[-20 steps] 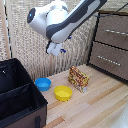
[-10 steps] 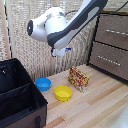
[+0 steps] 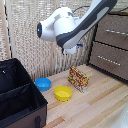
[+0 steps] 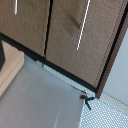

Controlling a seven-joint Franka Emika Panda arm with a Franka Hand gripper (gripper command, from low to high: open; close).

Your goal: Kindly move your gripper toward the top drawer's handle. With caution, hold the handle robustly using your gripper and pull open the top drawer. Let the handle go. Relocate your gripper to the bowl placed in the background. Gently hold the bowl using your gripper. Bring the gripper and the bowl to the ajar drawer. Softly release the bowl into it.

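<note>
At the exterior view's left we see a black fabric case (image 3: 17, 92) with open compartments, sitting on the near left corner of the wooden desk (image 3: 100, 107). Just beside the case, toward the back edge, rests the bowl (image 3: 43, 83), bright blue and upright. Near it, a little closer to the front edge, sits a yellow bowl (image 3: 63, 92), apart from the blue one. Further right stands a small patterned box (image 3: 78, 79), close to the yellow bowl but not touching it.

Above these things hangs the white arm (image 3: 70, 27), stretched across from the upper right. The gripper (image 3: 70, 49) shows only as a boxy end under the arm, high over the desk and well apart from the bowl; we cannot tell whether its fingers are spread or pressed together.

At the desk's right edge stands the brown dresser (image 3: 112, 45). Its top drawer (image 3: 114, 31) is closed flush, with the handle (image 3: 116, 32) running across the front. In the wrist view we see brown drawer fronts, and the silver bar (image 4: 83, 26) appears as a slim bright line, with nothing touching it.
</note>
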